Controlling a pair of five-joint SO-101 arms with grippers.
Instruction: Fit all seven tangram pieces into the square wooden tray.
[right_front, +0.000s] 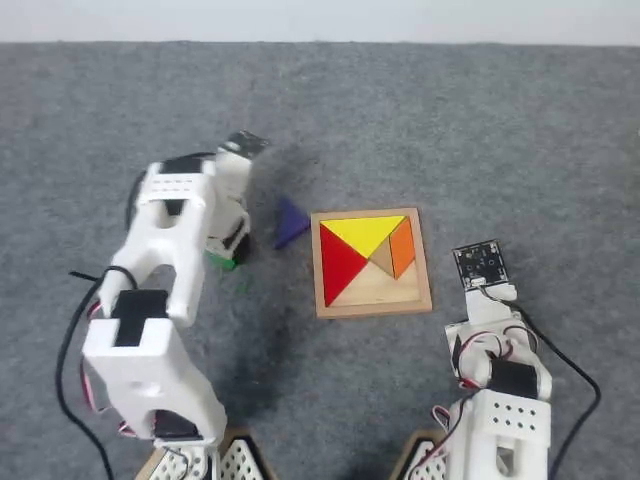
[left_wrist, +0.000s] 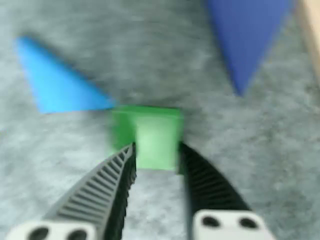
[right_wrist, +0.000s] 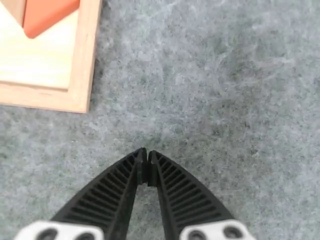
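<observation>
Green square (left_wrist: 150, 125): blurred, pinched in left pincer (left_wrist: 156, 148). Tray (right_front: 375, 309): yellow triangle (right_front: 362, 234), red triangle (right_front: 338, 265), orange piece (right_front: 402, 246). Right pincer (right_wrist: 148, 167): pressed together.

Tray (right_front: 371, 306): bare wood, no lettering to read.
Green piece (left_wrist: 155, 137): plain face, blurred, no mark legible.
Yellow piece (right_front: 362, 234): flat colour, no sign legible.
Dark board (right_front: 480, 263): any print too small to read.
</observation>
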